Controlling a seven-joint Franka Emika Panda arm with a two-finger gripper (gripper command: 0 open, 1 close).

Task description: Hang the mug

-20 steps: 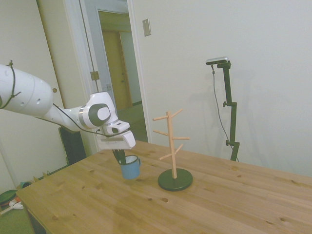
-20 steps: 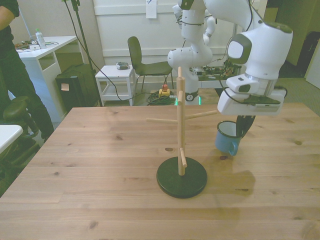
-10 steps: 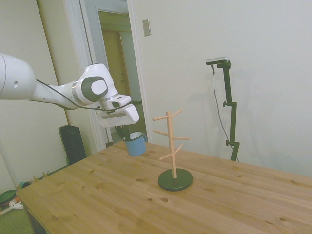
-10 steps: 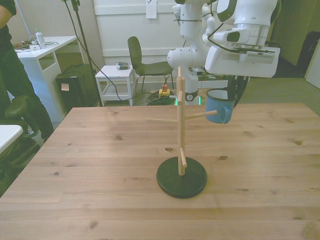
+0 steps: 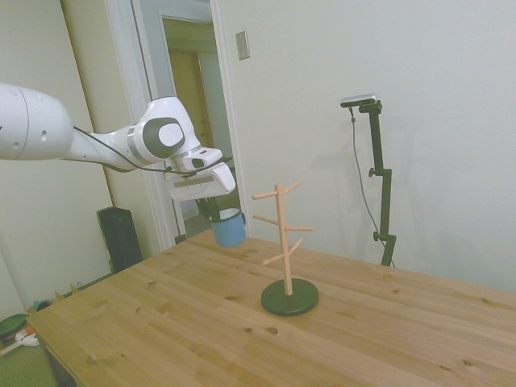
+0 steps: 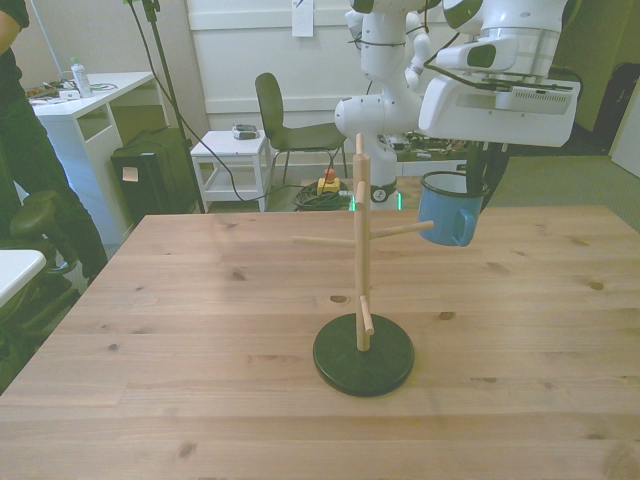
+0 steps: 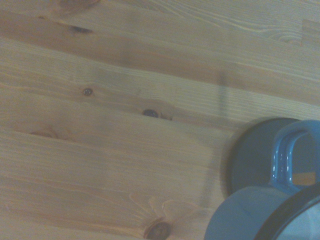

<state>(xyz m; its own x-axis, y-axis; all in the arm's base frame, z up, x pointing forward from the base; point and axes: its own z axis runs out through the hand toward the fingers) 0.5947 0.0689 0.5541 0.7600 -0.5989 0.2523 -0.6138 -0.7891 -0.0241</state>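
**A:** So where does it stand?

**B:** The gripper [image 6: 478, 172] has its jaws closed on the rim of the mug [image 6: 445, 209] and carries it in the air, well clear of the table [image 6: 200, 340]. In the front view the mug hangs upright just off the tip of an upper peg [image 6: 405, 229] of the wooden peg tree [image 6: 361, 250], on the front view's right.

**A:** And the handle?

**B:** The wrist view shows the loop handle [image 7: 295, 157] sticking out from the mug's side, with the tree's dark round base [image 7: 252, 155] down behind it. So I judge the handle faces the tree, which is what the step needs.

**A:** What makes the hang go well?

**B:** Lining the opening of the loop with the peg's tip before any move inward. The peg slopes upward toward its end, so the loop probably needs to come in slightly above the tip, then slide toward the trunk and settle down.

**A:** Risks?

**B:** The loop is small and the peg is thin. A miss would nudge the peg and might tip or shift the tree. From the side view the mug [image 5: 228, 226] looks apart from the pegs, so depth is hard to judge; a slow approach is wise. Let go only once the peg bears the weight.
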